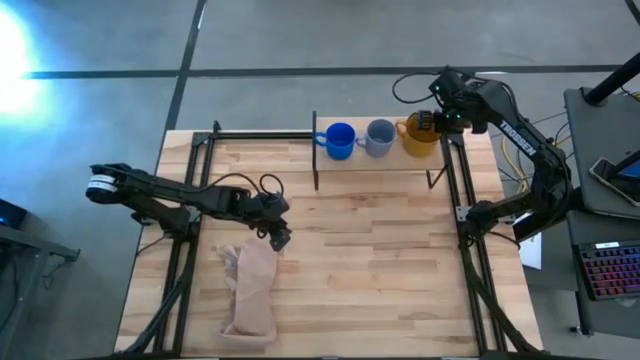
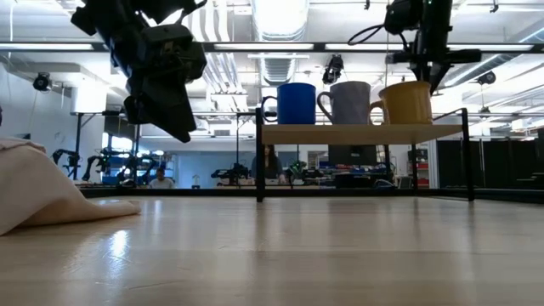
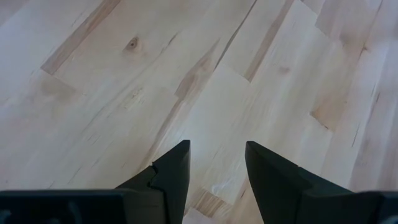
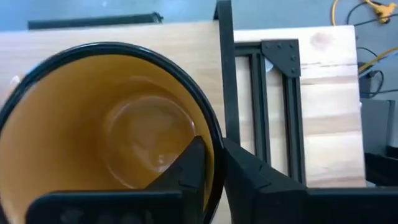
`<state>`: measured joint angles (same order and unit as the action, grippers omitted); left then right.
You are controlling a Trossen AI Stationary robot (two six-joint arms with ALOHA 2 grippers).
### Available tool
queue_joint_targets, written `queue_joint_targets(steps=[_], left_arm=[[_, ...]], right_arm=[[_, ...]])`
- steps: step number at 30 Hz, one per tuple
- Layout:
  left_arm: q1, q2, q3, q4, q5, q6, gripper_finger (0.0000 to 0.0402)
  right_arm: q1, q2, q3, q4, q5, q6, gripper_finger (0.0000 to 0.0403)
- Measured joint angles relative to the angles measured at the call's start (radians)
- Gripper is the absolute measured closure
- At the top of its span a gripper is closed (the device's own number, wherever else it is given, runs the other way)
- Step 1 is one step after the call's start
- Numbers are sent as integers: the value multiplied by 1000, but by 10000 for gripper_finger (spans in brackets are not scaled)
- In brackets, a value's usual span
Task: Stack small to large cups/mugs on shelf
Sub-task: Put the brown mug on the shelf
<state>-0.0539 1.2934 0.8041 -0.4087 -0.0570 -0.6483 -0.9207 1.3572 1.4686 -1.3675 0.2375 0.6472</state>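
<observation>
In the lower left of the high view, a pinkish cloth point(image 1: 250, 290) lies crumpled on the wooden table point(image 1: 380, 270), and the left gripper point(image 1: 279, 238) hangs just above the cloth's upper end. The left wrist view shows its two fingers spread apart with only bare planks between them, so it holds nothing and looks to be waiting.

Farther back, along the top edge of the table in the high view, stands the shelf point(image 1: 385, 160), a narrow light-wood board on thin black posts. Three mugs sit on it in a row, upright and close together: the blue mug point(image 1: 339, 140) toward the left, the grey mug point(image 1: 379, 137) in the middle, and the yellow mug point(image 1: 418, 135) toward the right. The low view shows the same row in its upper middle, all three resting on the board.

The right gripper point(image 1: 436, 121) is at the yellow mug, at the upper right of the high view. In the right wrist view its fingers straddle the mug's dark rim, one inside the bowl and one outside, pinched close on the wall.

Judged from this, the task is nearly finished: all three mugs are on the shelf in a row. What seems left is for the right gripper to let go of the yellow mug and lift clear without nudging the row.
</observation>
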Motion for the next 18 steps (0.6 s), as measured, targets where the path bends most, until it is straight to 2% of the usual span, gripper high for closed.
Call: queue_joint_targets(steps=[18], left_arm=[[0, 0, -9, 0, 0, -1, 262]], right_arm=[[0, -3, 1, -25, -5, -35, 368]])
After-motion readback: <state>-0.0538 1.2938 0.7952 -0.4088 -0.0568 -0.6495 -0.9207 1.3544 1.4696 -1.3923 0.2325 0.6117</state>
